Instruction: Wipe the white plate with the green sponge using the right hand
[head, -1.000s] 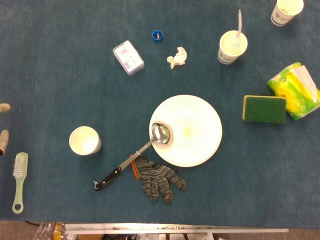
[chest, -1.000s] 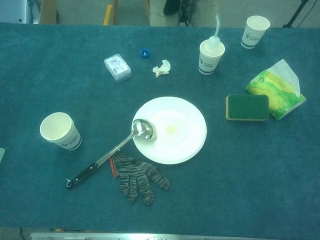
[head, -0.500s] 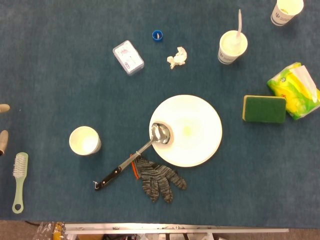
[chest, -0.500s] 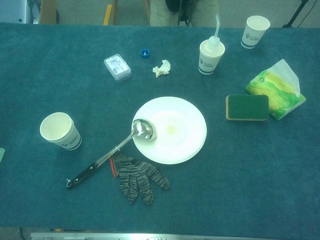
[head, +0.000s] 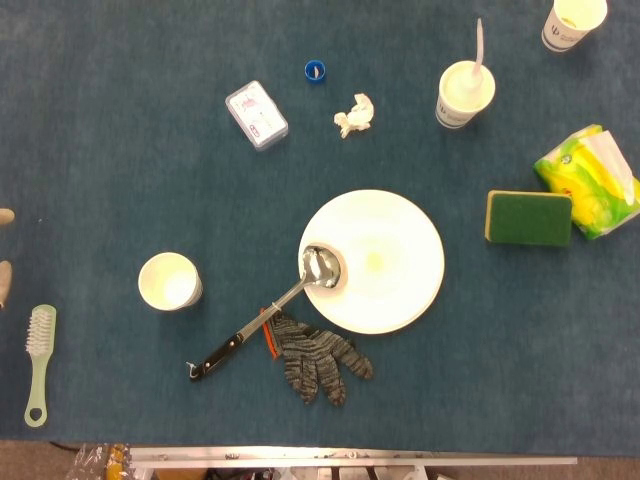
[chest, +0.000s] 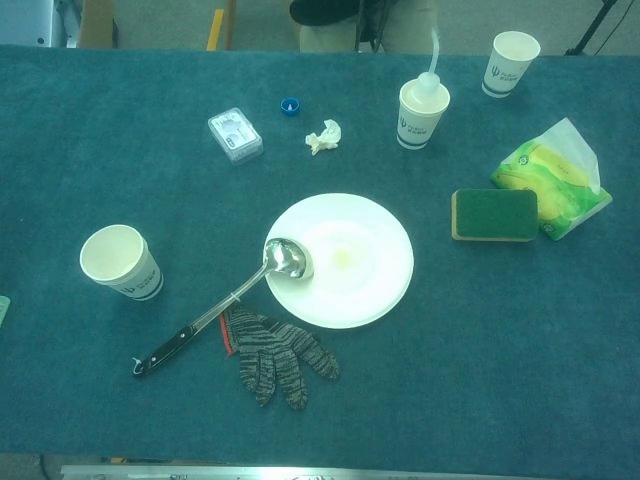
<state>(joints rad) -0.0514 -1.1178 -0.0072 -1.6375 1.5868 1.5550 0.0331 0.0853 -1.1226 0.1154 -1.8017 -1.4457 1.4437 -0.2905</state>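
Left hand (head: 4, 250) barely peeks in at the head view's left edge, just fingertips showing, so its pose can't be read. Right hand is out of both views. The cup (head: 574, 22) at top right is clipped by the frame.

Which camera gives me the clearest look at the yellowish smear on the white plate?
Head view: it looks straight down on the white plate, so the smear shows undistorted. Chest view shows the same smear at a slant, flatter and fainter.
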